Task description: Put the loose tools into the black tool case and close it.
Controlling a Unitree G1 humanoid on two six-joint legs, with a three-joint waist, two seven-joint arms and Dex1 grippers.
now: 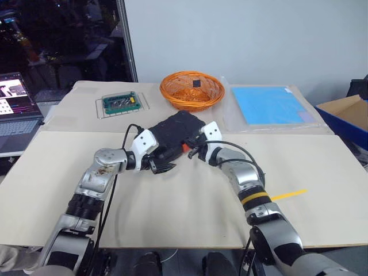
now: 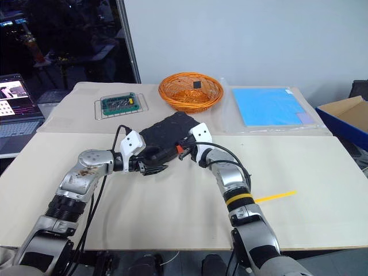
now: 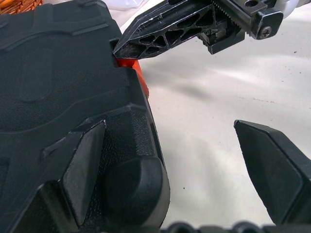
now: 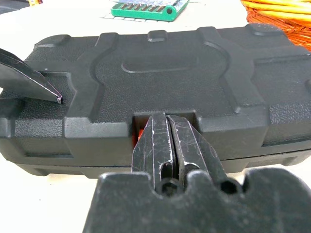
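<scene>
Black moulded-plastic tool case [image 1: 175, 133]: lid down, mid-tabletop [image 1: 172, 213], before orange woven basket [image 1: 191, 89]. Right end effector [image 4: 167, 141]: clenched, tips against orange latch [image 3: 130, 63]. Left end effector [image 1: 163, 168]: released, straddling a near case corner.

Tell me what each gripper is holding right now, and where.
Nothing is gripped. The right gripper, jaws shut, presses its tips at the orange latch of the closed black tool case. The left gripper stands open astride the case's corner.

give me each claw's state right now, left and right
left claw: open, one finger resting on the black tool case lid.
right claw: shut, empty, tips pressed at the case's orange latch.
</scene>
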